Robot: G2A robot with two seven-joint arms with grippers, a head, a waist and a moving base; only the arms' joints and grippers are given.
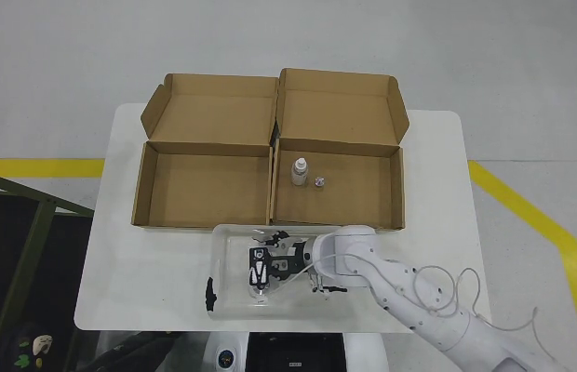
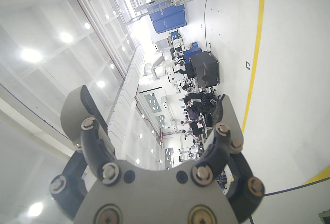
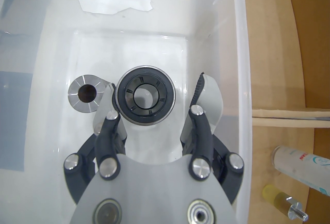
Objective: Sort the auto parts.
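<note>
A clear plastic bin [image 3: 239,29] holds the right gripper [image 3: 156,84], jaws wide apart and gripping nothing, straddling a black bearing ring [image 3: 165,109] that lies flat, bore axis straight up, beside a smaller silver sleeve [image 3: 77,103]. One finger touches the ring (the other stands clear), so centring before closing should steady the grasp. The left gripper [image 2: 154,96] gapes empty.

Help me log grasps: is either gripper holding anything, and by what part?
Nothing is held. The right gripper is open around the black bearing ring in the bin, one finger at its rim, the other apart. The left gripper is open, empty.
</note>
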